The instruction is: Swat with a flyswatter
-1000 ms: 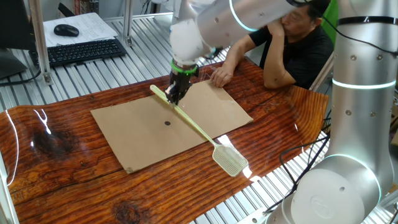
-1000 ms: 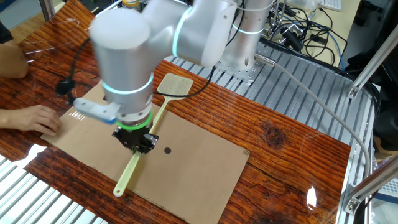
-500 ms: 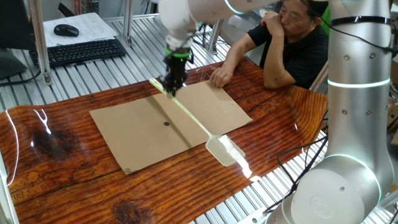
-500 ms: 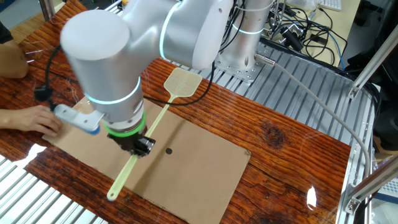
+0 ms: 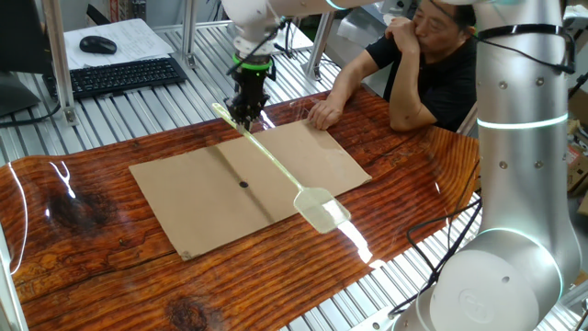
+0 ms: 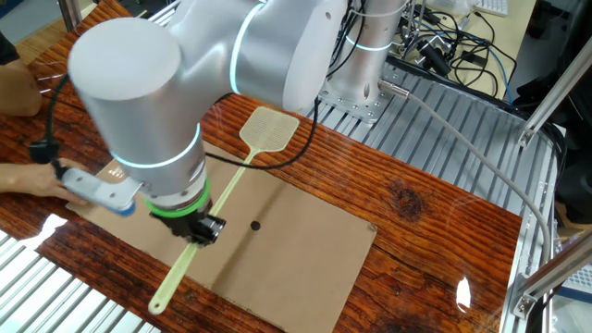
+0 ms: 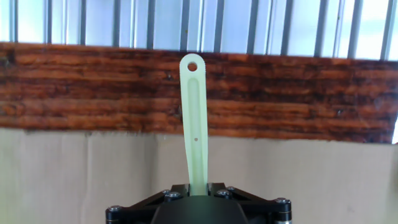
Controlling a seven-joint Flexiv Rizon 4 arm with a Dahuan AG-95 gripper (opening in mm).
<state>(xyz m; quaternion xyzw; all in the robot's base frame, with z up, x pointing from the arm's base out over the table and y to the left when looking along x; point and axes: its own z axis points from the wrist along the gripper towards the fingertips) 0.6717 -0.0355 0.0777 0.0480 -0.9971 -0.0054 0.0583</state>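
Observation:
The pale yellow-green flyswatter (image 5: 276, 165) is held in the air over the cardboard sheet (image 5: 211, 198), its handle slanting down to the mesh head (image 5: 321, 208) near the sheet's front right edge. My gripper (image 5: 246, 114) is shut on the handle near its upper end. In the other fixed view the gripper (image 6: 199, 230) holds the handle (image 6: 227, 190) and the head (image 6: 269, 127) is raised over the wood. A small dark spot (image 5: 243, 184) lies mid-sheet. In the hand view the handle end (image 7: 193, 112) with its hole sticks out past the gripper (image 7: 198, 188).
A person (image 5: 432, 64) sits at the far side with a hand (image 5: 323, 113) on the edge of the cardboard sheet. A keyboard (image 5: 119, 75) and mouse (image 5: 97, 44) lie at back left. Cables (image 6: 444, 42) lie behind the robot base.
The gripper has risen and moved back left with the swatter. The head has lifted off the wood and swung in over the sheet's front right edge.

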